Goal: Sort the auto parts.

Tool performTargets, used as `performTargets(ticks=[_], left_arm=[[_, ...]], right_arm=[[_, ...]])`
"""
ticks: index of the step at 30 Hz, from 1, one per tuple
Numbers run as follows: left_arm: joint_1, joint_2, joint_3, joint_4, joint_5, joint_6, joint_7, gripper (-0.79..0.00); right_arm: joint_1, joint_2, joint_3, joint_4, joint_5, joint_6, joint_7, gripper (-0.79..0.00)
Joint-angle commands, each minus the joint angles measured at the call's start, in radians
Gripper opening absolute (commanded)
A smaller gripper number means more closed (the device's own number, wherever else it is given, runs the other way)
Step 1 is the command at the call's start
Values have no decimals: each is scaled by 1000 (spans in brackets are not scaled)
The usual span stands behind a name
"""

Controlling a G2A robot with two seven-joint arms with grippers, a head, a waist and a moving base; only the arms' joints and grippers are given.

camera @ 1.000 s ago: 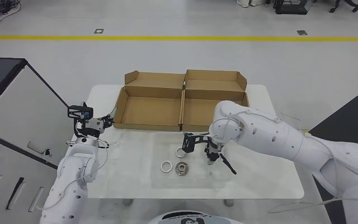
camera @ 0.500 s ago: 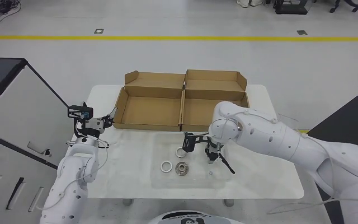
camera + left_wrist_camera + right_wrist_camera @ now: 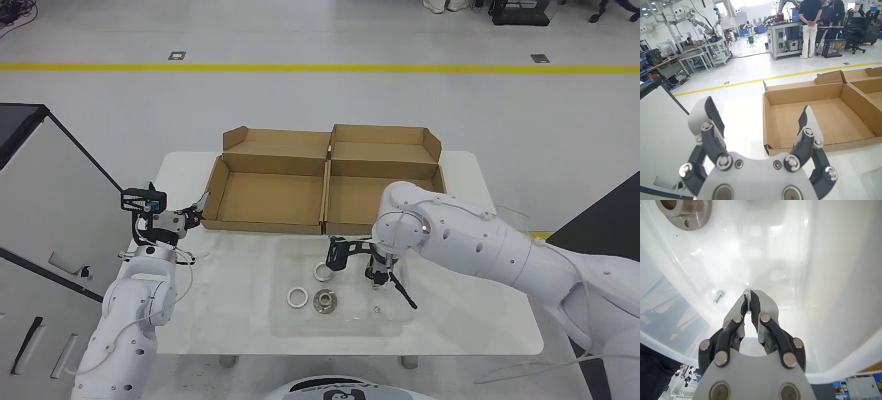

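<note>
Counter (image 3: 480,320): white, on a pale floor crossed by a yellow line (image 3: 300,68).
Held bolt (image 3: 748,302): pinched lengthwise between the pads of the right end effector (image 3: 750,299), head pointing down toward the tray floor; I cannot tell whether it touches.
Right end effector: narrowed onto the held bolt, above the tray.
Loose bolt (image 3: 718,297): on its side in the tray, just beside the held bolt but apart from it.
Flange (image 3: 683,213): metal, lying flat in the tray near both bolts.
Rings (image 3: 298,297): two, white; one just beside the flange, the other (image 3: 323,271) between the flange and the boxes.
Tray (image 3: 829,294): clear, on the counter in front of the boxes.
Boxes (image 3: 270,195): two open cardboard ones, side by side and touching, at the counter's far side.
Left end effector (image 3: 759,113): spread wide, holding nothing, just beside a near corner of one box.
</note>
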Motion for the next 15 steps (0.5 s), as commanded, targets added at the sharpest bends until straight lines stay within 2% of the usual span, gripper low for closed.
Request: performTargets(ticks=[1,7,15], left_arm=[[0,0,0,0,0,0,0,0],[0,0,0,0,0,0,0,0],[0,0,0,0,0,0,0,0]], right_arm=[[6,2,0,-7,8,5,5,-785],[41,28,0,-58,61,15,15,-785],[83,96,0,-152,163,-11,-11,-785]])
